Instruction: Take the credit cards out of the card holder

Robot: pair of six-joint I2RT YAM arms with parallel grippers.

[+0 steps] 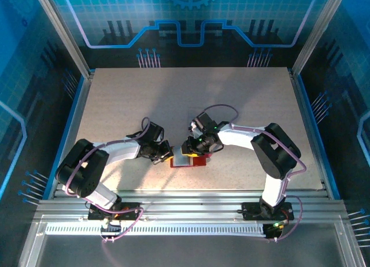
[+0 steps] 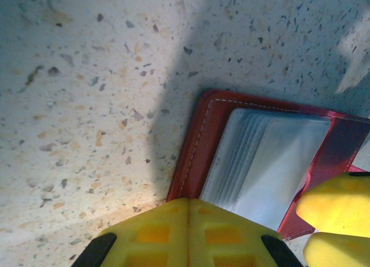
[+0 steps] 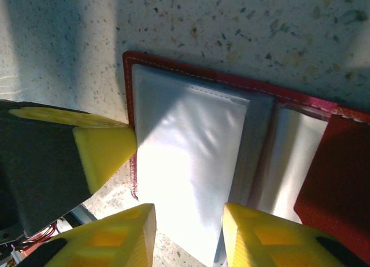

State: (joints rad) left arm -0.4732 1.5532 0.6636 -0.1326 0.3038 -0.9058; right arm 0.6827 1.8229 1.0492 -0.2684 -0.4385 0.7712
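My right gripper [image 3: 186,210] has its fingers apart, clamped on nothing, straddling the near edge of a pale top sheet [image 3: 185,145]; card or pocket, I cannot tell. Just to its left, my left gripper [image 2: 188,202], fingers together, presses the rim of the open card holder [image 3: 173,67]. Beyond lies the speckled table [image 3: 231,18]. The credit cards should be thin, stiff and slick, so I would pinch an exposed short edge and slide them out flat.

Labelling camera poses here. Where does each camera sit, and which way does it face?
Top external: above and behind the bases, looking down on the table, both arms and the card holder.
Left wrist: looks down past the shut left gripper.
Right wrist: looks down past the open right gripper.
Shared: all show the opened card holder.
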